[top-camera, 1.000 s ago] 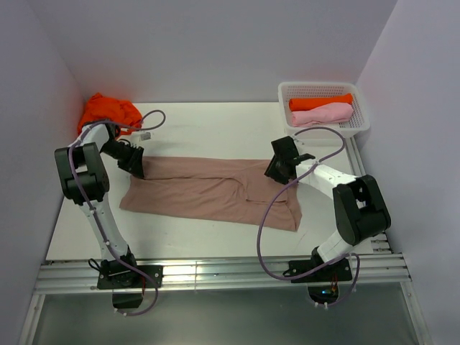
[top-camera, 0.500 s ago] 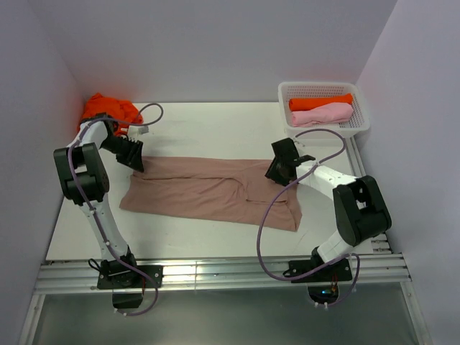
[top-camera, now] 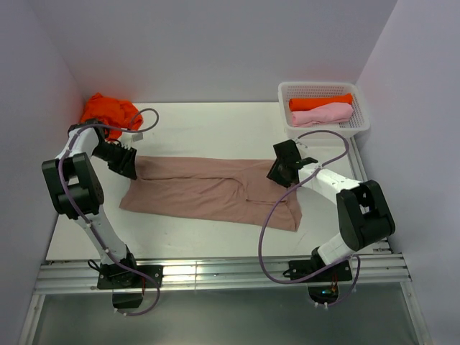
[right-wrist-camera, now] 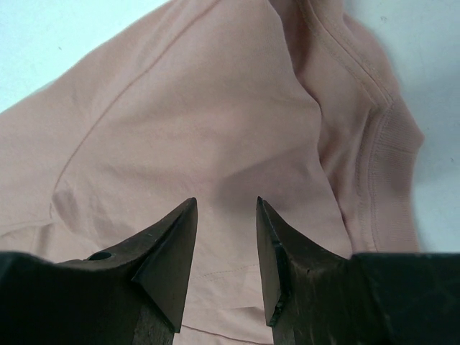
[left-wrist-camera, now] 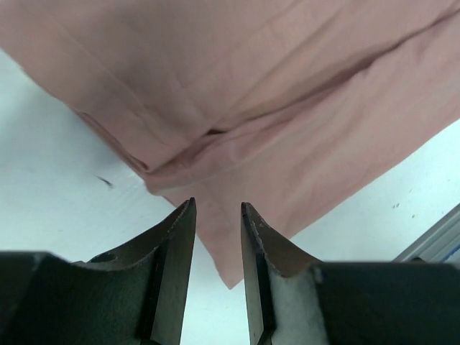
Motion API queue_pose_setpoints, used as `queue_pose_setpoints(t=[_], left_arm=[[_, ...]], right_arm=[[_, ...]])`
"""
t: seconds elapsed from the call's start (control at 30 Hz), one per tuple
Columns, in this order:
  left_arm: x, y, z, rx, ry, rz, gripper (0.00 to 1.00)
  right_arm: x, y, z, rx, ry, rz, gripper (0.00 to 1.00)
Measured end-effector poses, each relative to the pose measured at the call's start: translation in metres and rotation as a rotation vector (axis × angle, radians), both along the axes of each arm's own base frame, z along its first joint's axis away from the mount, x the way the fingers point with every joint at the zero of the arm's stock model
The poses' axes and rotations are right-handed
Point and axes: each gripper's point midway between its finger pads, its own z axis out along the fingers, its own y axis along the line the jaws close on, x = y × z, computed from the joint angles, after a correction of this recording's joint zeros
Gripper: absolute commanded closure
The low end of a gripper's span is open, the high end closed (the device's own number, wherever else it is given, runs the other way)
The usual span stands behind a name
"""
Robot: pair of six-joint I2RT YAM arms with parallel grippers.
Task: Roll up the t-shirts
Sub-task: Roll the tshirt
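Since a second ago the left arm has swung its elbow out toward the left wall, and the left gripper has parted its fingers at the far left corner of the pinkish-brown t-shirt; the right arm has barely shifted. That t-shirt lies spread flat across the middle of the white table, folded lengthwise, with its collar end on the right. In the left wrist view the left gripper stands released, a narrow gap between its fingers with nothing in it, poised over a folded edge of the cloth. The right gripper is likewise released, its fingers apart above the cloth near the collar. A crumpled orange t-shirt sits in the far left corner. A rolled orange t-shirt and a rolled light pink t-shirt lie side by side in the white basket at the far right.
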Motion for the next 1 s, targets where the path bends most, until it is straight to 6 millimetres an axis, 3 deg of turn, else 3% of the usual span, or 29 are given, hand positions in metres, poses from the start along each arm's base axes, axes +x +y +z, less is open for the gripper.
queue_pose_setpoints(t=[0.13,0.5,1.0], left_arm=[[-0.012,-0.002,-0.009,-0.002,0.036,-0.013,0.63],[-0.010,-0.009,-0.029,-0.015,0.084,-0.021,0.65],[0.013,-0.011,-0.034,-0.023,0.069,0.023,0.65]], right_arm=[[-0.003,-0.001,-0.002,-0.001,0.005,-0.001,0.54],[-0.002,-0.001,-0.002,-0.001,0.004,-0.001,0.54],[-0.002,-0.001,-0.002,-0.004,0.003,-0.002,0.54]])
